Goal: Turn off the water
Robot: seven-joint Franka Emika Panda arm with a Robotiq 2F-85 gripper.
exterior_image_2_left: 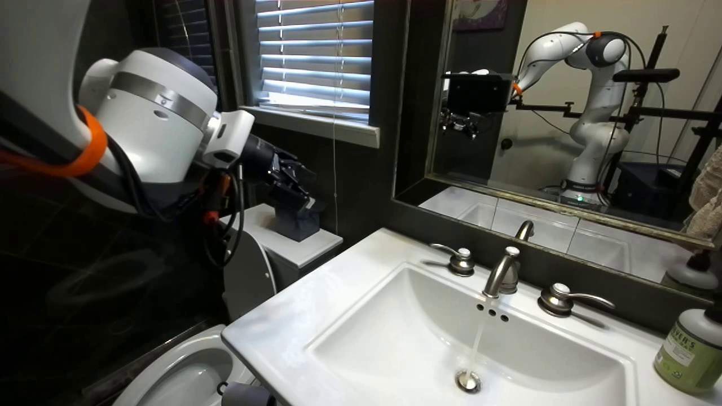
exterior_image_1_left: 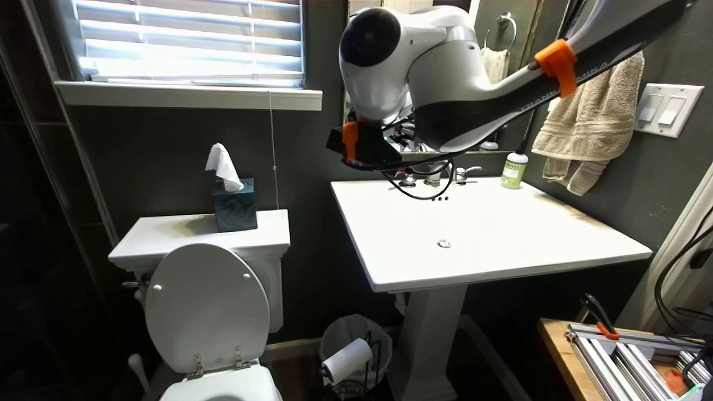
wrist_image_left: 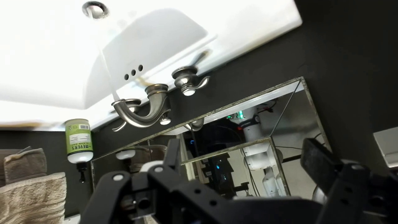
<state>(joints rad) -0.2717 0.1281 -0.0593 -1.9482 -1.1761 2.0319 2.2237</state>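
Note:
A metal faucet spout (exterior_image_2_left: 500, 276) stands at the back of the white sink (exterior_image_2_left: 316, 316). A thin water stream (exterior_image_2_left: 477, 341) falls from it to the drain (exterior_image_2_left: 468, 382); the stream also shows in the wrist view (wrist_image_left: 105, 65). The left handle (exterior_image_2_left: 461, 262) has its lever pointing left, the right handle (exterior_image_2_left: 558, 299) its lever pointing right. In the wrist view, upside down, one handle (wrist_image_left: 186, 79) is clear and the spout (wrist_image_left: 140, 116) partly covers the other. My gripper (exterior_image_2_left: 309, 188) is open and empty, in the air left of the faucet. Its fingers are wide apart in the wrist view (wrist_image_left: 245, 158).
A green soap bottle (exterior_image_2_left: 688, 349) stands at the sink's right end. A mirror (exterior_image_2_left: 541, 129) hangs behind the faucet. A tissue box (exterior_image_1_left: 235, 209) sits on the toilet tank (exterior_image_1_left: 167, 231). Towels (exterior_image_1_left: 590, 117) hang at the right. A loose cable (exterior_image_1_left: 418, 196) hangs from the wrist.

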